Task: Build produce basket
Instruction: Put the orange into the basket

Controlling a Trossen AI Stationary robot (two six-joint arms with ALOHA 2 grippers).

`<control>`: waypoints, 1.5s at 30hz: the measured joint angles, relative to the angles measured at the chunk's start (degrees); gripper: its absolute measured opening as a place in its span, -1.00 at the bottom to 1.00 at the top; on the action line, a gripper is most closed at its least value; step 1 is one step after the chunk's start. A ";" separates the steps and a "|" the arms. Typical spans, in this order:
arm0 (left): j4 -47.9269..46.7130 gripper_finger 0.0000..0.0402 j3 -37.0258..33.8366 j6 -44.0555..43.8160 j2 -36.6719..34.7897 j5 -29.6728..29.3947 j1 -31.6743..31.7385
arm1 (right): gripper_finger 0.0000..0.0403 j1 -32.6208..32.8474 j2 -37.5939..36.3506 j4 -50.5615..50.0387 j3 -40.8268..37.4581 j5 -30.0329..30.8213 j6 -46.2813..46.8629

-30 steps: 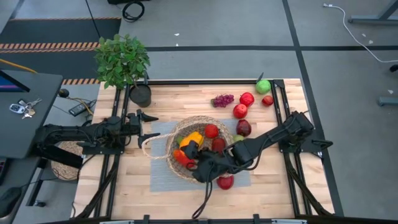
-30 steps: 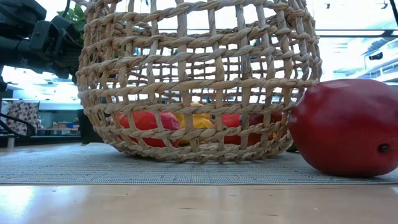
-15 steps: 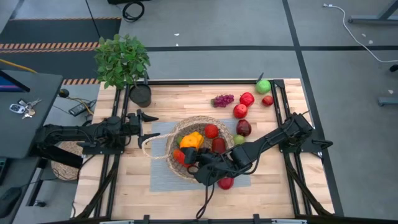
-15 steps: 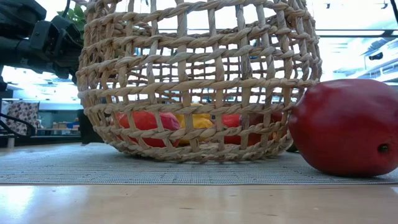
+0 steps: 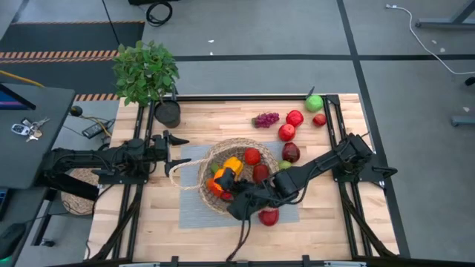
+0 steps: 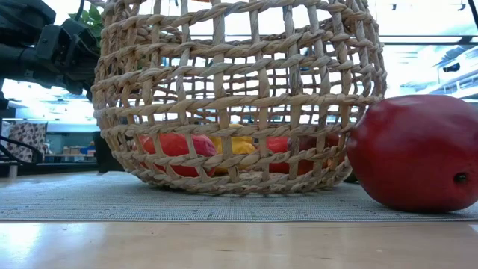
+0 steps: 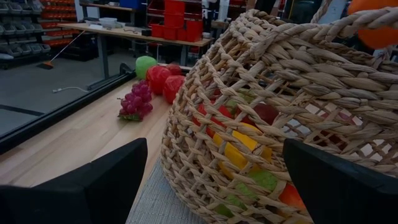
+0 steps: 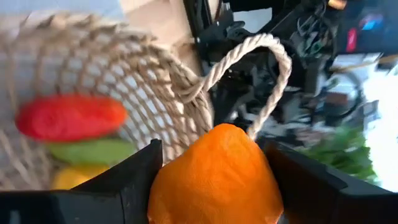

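Leafy potted plant [image 5: 146, 73] sits at the table's [image 5: 148, 222] far left corner, grey woven mat [image 5: 191, 211] mid-table, keys [image 5: 25, 129] on a side desk [image 5: 30, 159].

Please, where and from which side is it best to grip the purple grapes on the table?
Probably from above, across the middle of the grapes. The bunch lies flat on the wood, apart from the red fruits beside it, so fingers can likely close on both its long sides.
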 joint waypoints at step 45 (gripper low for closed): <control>0.02 0.90 0.00 -0.03 0.01 0.00 0.00 | 0.38 -14.67 -0.02 -10.91 -0.04 -35.46 82.69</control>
